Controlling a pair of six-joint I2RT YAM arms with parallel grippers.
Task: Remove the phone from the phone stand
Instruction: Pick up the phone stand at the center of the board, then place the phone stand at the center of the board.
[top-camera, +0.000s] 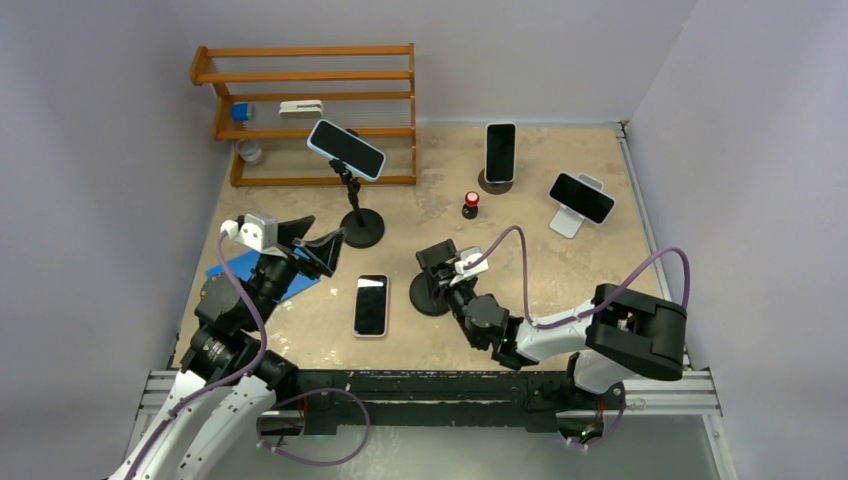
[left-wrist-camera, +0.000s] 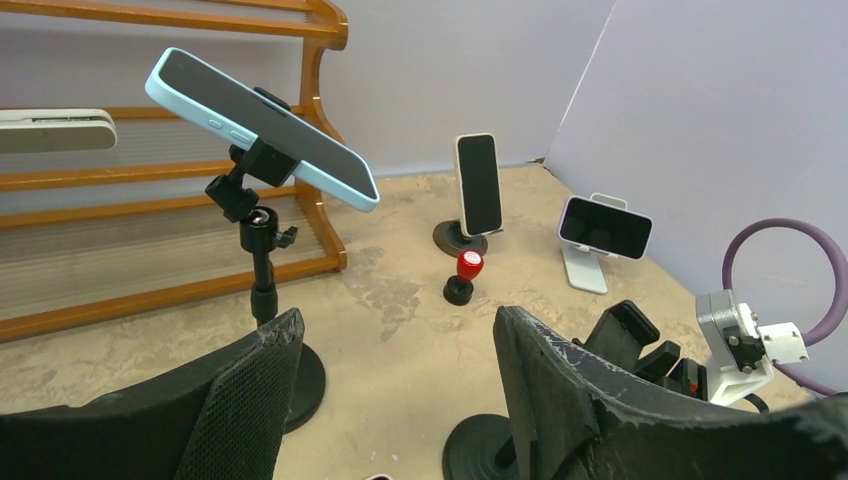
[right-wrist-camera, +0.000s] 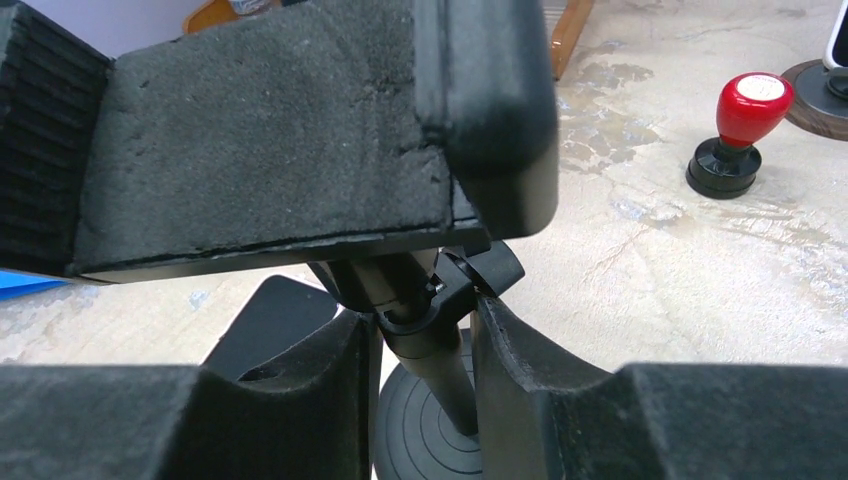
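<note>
Now the right gripper (right-wrist-camera: 420, 335) sits narrow around the neck of the empty phone stand (right-wrist-camera: 250, 140), its pads touching the neck on both sides under the foam-lined cradle. Just beside that stand's round base, on the left arm's side, the phone (top-camera: 370, 305) lies flat on the table (top-camera: 420, 200), screen dark. Beyond it from the stand, the left gripper (left-wrist-camera: 395, 320) hangs wide, holding nothing.

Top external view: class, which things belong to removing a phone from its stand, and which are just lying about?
Job: empty stand, right gripper around its stem; flat phone beside it; blue phone, upright phone and far-right phone, each on a stand.
Lying about: red stamp, wooden rack, blue sheet.
</note>
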